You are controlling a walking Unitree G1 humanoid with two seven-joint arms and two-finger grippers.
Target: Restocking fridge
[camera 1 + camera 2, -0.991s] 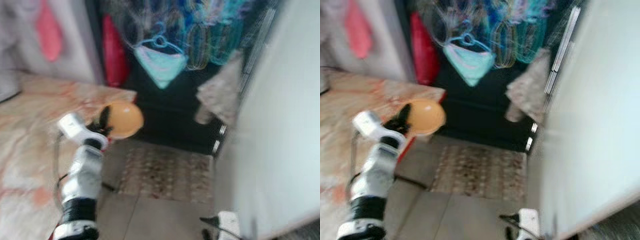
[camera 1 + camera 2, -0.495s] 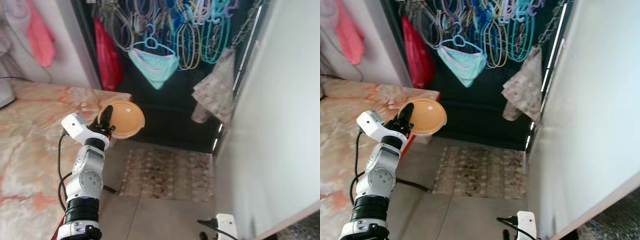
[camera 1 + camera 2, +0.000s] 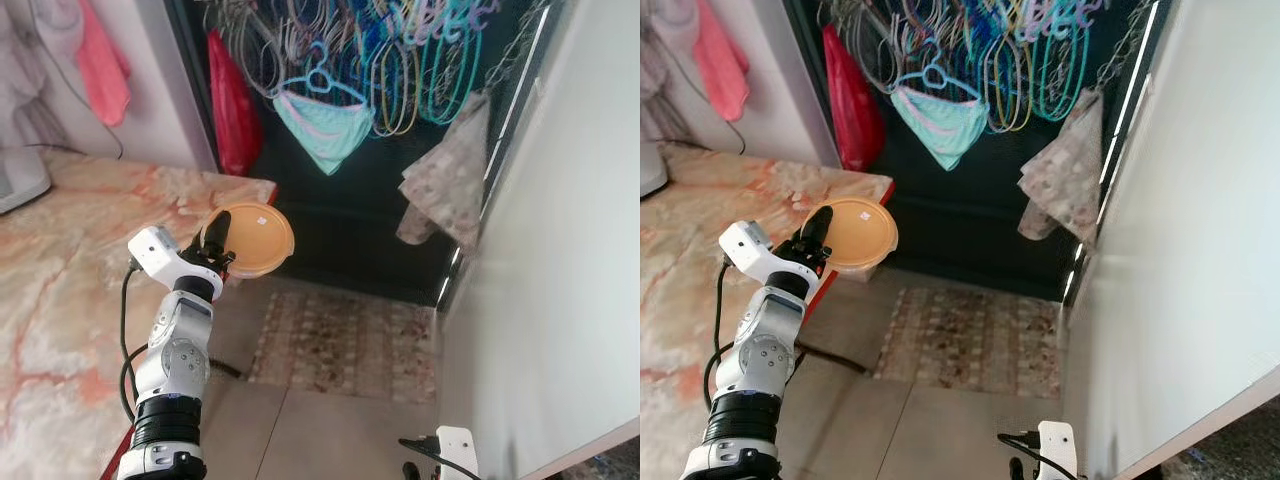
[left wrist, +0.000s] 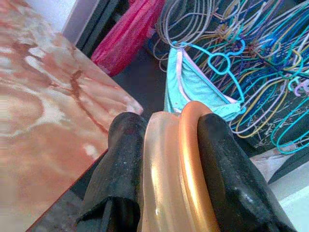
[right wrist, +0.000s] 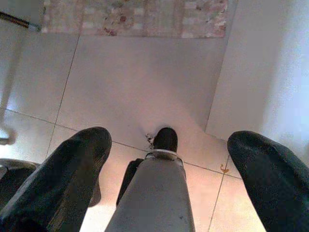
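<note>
A round orange container with a lid (image 3: 252,240) is held up in front of me, past the corner of the marble counter (image 3: 70,290). My left gripper (image 3: 220,246) is shut on its rim. In the left wrist view the two black fingers (image 4: 124,159) clamp the container's edge (image 4: 174,169) from both sides. My right gripper (image 5: 164,164) hangs low and points at the tiled floor (image 5: 130,82), fingers spread wide with nothing between them. A tall white surface (image 3: 560,300) stands on the right.
A dark doorway ahead is hung with several coloured hangers (image 3: 410,60), a teal garment (image 3: 325,125), a red bag (image 3: 232,110) and a patterned cloth (image 3: 445,185). A patterned rug (image 3: 350,340) lies on the floor before it. A black table leg sticks out from under the counter.
The picture has sharpened and shifted a little, so the camera has moved. My left gripper keeps the orange container in the same hold.
</note>
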